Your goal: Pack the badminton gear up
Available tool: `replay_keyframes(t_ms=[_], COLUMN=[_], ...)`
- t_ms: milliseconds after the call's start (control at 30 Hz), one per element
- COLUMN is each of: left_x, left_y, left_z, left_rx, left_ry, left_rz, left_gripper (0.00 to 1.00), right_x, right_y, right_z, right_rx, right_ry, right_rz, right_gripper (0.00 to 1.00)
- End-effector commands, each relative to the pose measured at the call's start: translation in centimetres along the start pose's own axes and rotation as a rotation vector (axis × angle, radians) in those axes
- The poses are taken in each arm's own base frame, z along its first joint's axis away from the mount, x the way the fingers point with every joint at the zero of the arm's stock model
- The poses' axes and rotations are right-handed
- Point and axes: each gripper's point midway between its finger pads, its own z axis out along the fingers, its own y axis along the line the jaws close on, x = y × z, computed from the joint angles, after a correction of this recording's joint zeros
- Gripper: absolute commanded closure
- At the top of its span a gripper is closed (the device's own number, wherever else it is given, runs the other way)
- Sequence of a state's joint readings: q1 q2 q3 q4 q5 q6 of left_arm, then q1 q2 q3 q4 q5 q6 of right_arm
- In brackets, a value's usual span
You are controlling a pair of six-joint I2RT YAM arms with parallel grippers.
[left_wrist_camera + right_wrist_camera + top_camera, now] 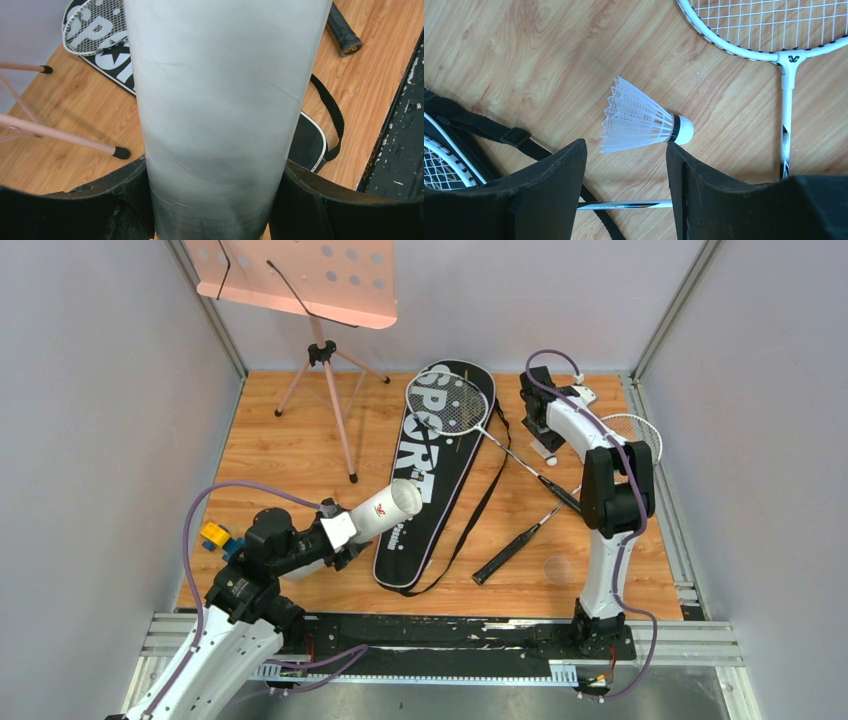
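**Clerk:** Item one, left side?

**Me:** My left hand (216, 197) is clamped on the white tube (220, 90), one finger pressed to each side. In the overhead view it sits lower left of centre, tilted, with its open mouth over the lower part of the black bag (455, 475).

**Clerk:** Item two, right side?

**Me:** My right hand (626, 150) has its fingers spread apart and nothing held. One shuttlecock (639, 122) lies on its side on the worktop (290, 450), just past my fingertips, cork toward the right of the wrist view.

**Clerk:** Bag and rackets?

**Me:** The bag lies flat at centre, lettered SPORT, its strap (480, 510) trailing to its right. The first racket (448, 402) has its head on the bag's upper end, handle running down to the right. The second racket (640, 430) has its head at the right edge, partly behind my right arm.

**Clerk:** Other stock?

**Me:** A pink music stand (300, 280) in the upper left. A yellow and blue toy (215, 536) beside my left arm.
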State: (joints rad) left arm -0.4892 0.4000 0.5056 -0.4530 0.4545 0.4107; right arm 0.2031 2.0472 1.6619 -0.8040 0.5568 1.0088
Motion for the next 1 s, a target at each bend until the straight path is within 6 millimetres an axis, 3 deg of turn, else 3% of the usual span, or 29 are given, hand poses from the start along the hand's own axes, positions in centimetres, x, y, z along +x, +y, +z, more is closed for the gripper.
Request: replay_keyframes(t_ms=[0,433,533,600,767,967], left_x=[-2.4,-2.3,-2.3,-2.3,-2.2,-2.2], left_y=[0.8,0.9,0.9,0.9,0.9,0.9], left_z=[-0.2,-0.2,-0.2,-0.2,-0.2,-0.2], left_rx=[-0.023,-0.027,-0.027,-0.027,-0.028,-0.026], left_ry=[-0.080,-0.073,-0.072,-0.072,-0.069,-0.070], left_rz=[0.054,0.051,0.051,0.052,0.051,0.052], left_gripper=[0.38,0.38,0.38,0.38,0.38,0.38], right_x=[-1.4,-2.2,-2.9,-3.3,-4.4,-5.6], right_y=[0.3,0.6,0.7,0.6,0.7,0.9], right_z=[0.0,1.8,1.4,1.0,-0.4,-3.2], right_rx=[0.006,0.012,0.001,-0.008,-0.035,-0.119], right_ry=[-0.016,0.004,-0.004,-0.008,-0.024,-0.034], right_rz=[0.043,0.033,0.032,0.034,0.031,0.024], right_gripper=[0.40,0.44,0.54,0.70,0.97,1.00])
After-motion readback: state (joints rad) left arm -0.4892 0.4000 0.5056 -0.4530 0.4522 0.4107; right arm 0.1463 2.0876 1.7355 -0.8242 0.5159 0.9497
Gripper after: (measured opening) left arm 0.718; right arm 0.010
